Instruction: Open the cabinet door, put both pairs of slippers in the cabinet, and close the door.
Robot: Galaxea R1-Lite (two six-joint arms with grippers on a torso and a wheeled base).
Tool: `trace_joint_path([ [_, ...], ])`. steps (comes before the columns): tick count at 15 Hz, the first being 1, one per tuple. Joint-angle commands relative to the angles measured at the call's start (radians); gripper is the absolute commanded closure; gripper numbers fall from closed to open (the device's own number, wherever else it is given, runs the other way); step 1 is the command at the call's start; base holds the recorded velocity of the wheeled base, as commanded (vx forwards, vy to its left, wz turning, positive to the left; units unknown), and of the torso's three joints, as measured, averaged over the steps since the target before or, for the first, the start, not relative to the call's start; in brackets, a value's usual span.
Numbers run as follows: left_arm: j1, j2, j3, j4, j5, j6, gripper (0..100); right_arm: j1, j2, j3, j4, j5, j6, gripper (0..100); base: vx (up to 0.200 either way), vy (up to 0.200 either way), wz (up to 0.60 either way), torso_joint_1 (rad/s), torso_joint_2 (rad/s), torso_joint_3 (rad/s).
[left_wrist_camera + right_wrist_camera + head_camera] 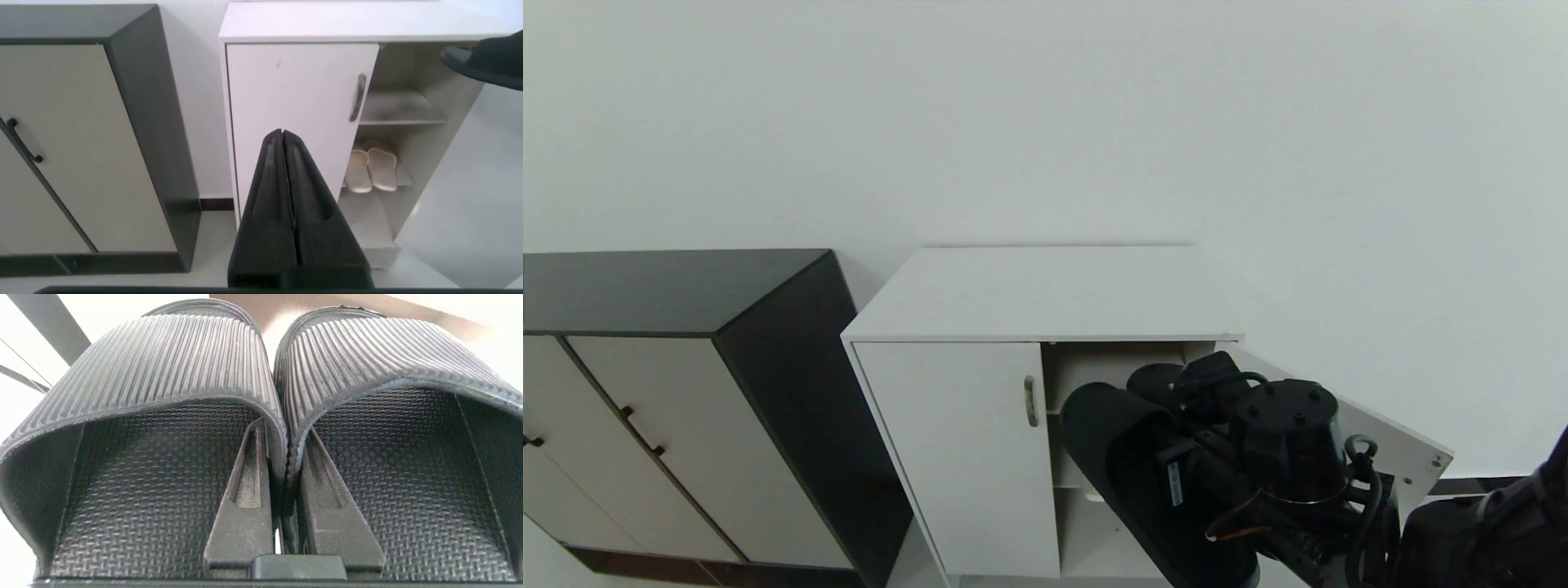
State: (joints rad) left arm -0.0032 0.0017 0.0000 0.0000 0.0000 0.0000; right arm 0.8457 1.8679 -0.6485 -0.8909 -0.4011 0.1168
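**White wall, cabinet open: risks for the second pair**

White wall behind the cabinet [1045, 294]. Its right door [1380, 441] stands open and the other is shut. Cream slippers [372, 167] sit on a lower shelf inside the cabinet. Right gripper [283, 457]: fingers [245, 506] clamped on the adjoining inner edges of the black slippers [1119, 441], held just before the cabinet opening. Left gripper [283, 143]: fingers together, empty, facing the cabinet front.

Risks: the pinch is thin, so one slipper may slide out. Soles may catch a shelf edge. The arm may nudge the open door.
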Motion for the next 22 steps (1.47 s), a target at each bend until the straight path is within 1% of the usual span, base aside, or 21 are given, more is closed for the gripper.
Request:
trace_joint_path([
  [1, 0.000, 0.000, 0.000, 0.000, 0.000, 0.000, 100, 0.001, 0.008, 0.000, 0.000, -0.001, 0.000, 100, 0.000, 0.000, 0.00, -0.232, 0.54, 0.300],
  [12, 0.000, 0.000, 0.000, 0.000, 0.000, 0.000, 100, -0.001, 0.013, 0.009, 0.000, -0.001, -0.008, 100, 0.000, 0.000, 0.00, -0.211, 0.53, 0.318],
  [22, 0.000, 0.001, 0.000, 0.000, 0.002, 0.000, 100, -0.001, 0.020, 0.013, -0.007, -0.001, -0.008, 100, 0.000, 0.000, 0.00, -0.138, 0.47, 0.328],
])
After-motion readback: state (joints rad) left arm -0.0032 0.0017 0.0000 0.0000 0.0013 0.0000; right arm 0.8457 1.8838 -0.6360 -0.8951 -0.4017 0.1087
